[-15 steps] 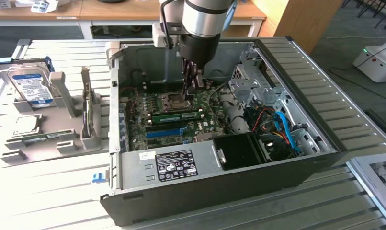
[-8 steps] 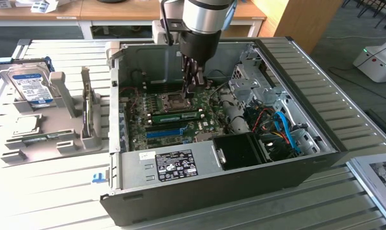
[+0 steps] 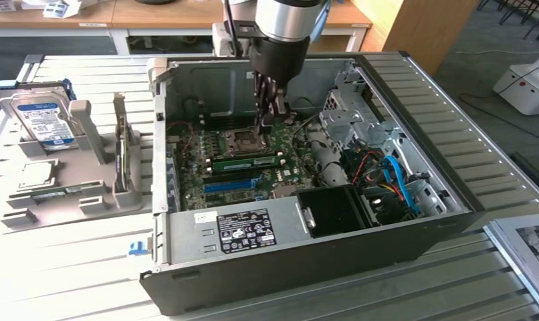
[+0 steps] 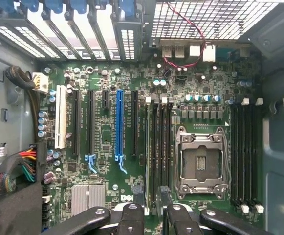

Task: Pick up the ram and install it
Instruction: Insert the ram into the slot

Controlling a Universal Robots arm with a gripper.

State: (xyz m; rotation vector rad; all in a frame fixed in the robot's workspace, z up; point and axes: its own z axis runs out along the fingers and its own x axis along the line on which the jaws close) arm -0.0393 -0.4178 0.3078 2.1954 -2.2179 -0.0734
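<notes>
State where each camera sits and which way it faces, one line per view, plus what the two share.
Exterior view: off the arm, raised, angled down into the open computer case on the slatted table; shows the arm, with its gripper inside the case.
Wrist view: on the wrist, facing the motherboard squarely; shows the open gripper's fingertips.
Both show the blue slot and processor socket.
</notes>
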